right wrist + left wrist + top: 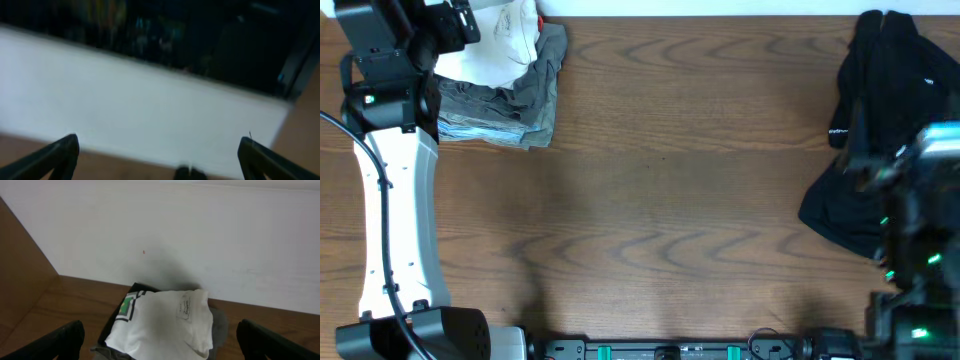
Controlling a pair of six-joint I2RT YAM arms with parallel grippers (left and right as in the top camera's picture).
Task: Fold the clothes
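Observation:
The clothes, a white T-shirt with a green-and-grey print at its left corner, lie bundled on top of a grey pile at the table's back left corner. My left gripper is open, high above the shirt. Its dark fingers stand wide apart and hold nothing. My left arm reaches up the left edge to that corner. My right gripper is open and empty, facing the white back wall. The right arm shows blurred at the right.
Grey folded garments lie under the white shirt. A black garment is heaped at the back right, partly under the right arm. The white wall runs close behind the pile. The brown wooden table spans between the arms.

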